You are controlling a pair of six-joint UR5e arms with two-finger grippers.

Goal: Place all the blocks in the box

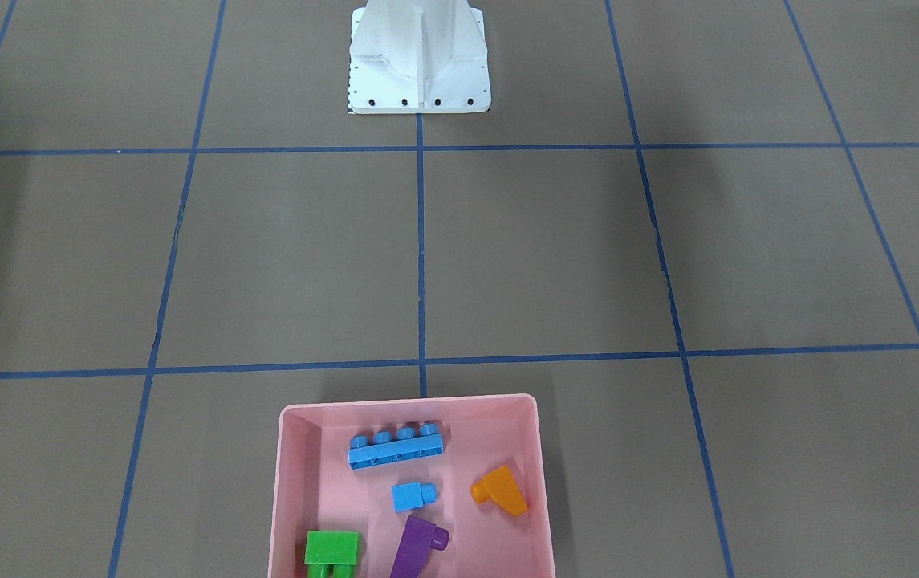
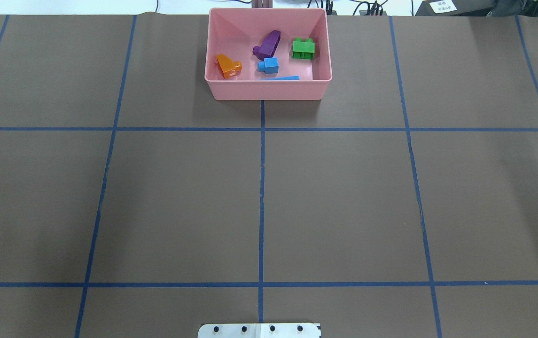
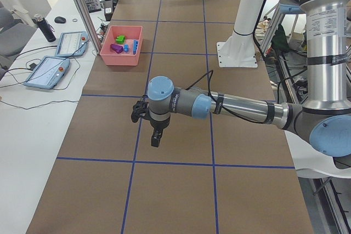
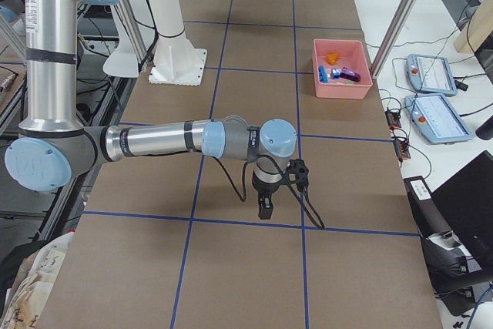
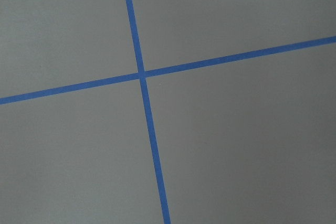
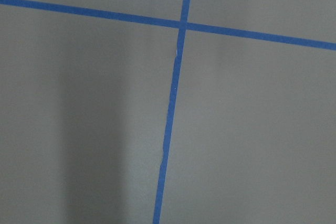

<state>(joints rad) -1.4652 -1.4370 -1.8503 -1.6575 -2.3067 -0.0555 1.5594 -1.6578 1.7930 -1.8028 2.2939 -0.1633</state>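
The pink box point(image 1: 409, 399) stands at the table's far edge from the robot; it also shows in the overhead view point(image 2: 269, 89). Inside it lie the long blue bar point(image 1: 395, 446), the small blue cube point(image 1: 412, 495), the orange sloped brick point(image 1: 499, 490), the purple sloped brick point(image 1: 419, 546) and the green brick point(image 1: 331, 550). No block shows on the table. My left gripper point(image 3: 155, 135) and my right gripper point(image 4: 264, 207) hang over bare table, far from the box. Each shows only in a side view, so I cannot tell whether they are open or shut.
The white robot base plate point(image 1: 419, 60) stands at the table's near middle. Blue tape lines grid the brown table. Teach pendants point(image 3: 71, 43) lie on a side table beyond the box. Both wrist views show only table and tape.
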